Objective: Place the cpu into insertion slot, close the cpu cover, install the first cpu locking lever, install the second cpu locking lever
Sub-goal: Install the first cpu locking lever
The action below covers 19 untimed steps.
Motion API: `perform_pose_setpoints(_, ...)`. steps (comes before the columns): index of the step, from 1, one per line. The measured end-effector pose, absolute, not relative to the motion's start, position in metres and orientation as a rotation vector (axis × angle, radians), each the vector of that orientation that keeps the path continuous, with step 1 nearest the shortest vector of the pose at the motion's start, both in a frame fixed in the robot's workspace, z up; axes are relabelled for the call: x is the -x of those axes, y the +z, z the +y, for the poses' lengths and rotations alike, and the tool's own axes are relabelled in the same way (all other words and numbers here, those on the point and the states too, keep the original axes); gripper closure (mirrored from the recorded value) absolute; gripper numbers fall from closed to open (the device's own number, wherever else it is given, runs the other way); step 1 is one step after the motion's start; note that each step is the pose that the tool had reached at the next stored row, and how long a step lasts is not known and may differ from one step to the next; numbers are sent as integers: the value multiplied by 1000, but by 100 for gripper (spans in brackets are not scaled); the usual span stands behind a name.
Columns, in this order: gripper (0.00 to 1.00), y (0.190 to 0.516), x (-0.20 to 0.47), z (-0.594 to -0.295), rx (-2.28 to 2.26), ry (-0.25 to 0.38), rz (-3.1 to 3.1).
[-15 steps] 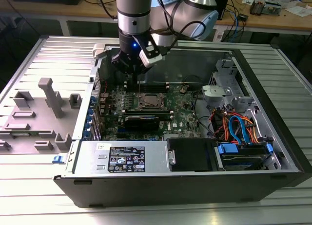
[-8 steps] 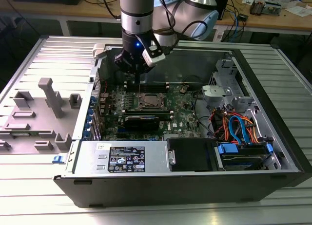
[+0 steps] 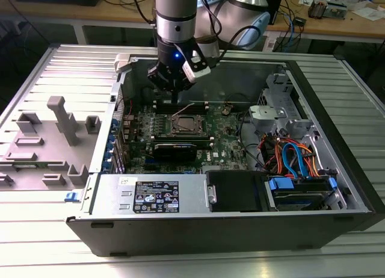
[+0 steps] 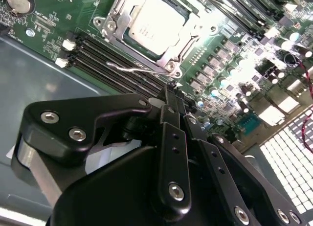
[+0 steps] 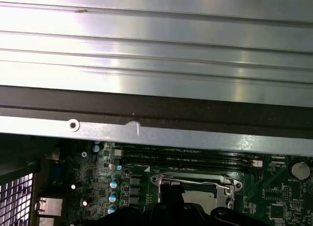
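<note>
1. On a slatted metal table (image 3: pixel 361 79), an open case (image 3: pixel 228 233) is lying on its side, showing its inside to the exterior view.
2. Over the case's far side, the arm (image 3: pixel 175 13) is reaching straight down into it.
3. Across the case floor, toward the exterior view's left, a green board (image 3: pixel 225 147) is lying flat.
4. At the arm's end, the gripper (image 3: pixel 174 98) is hanging low over the far part of the board. In the second wrist view its black fingers (image 4: pixel 173 138) are pressing together, with no gap showing at the tips. They are pinching nothing.
5. Near the board's middle, just in front of the gripper, the slot (image 4: pixel 104 24) is carrying the cover (image 4: pixel 191 36), which is lying flat on it.
6. Inside the cover's window, the cpu (image 4: pixel 155 23) is sitting in the slot, its silver top facing up.
7. Beside the slot, a thin wire lever (image 4: pixel 128 67) is slanting out over the memory slots (image 4: pixel 93 52), its end coming close to the fingertips.
</note>
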<state>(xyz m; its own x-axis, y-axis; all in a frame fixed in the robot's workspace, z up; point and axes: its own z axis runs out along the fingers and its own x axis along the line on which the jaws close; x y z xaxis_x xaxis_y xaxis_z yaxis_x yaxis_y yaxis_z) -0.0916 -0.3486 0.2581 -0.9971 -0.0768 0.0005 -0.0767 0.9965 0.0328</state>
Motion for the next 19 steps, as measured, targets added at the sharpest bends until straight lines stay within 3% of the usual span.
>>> perform_pose_setpoints(19,89,245,83,-352,-121,-72,-3138)
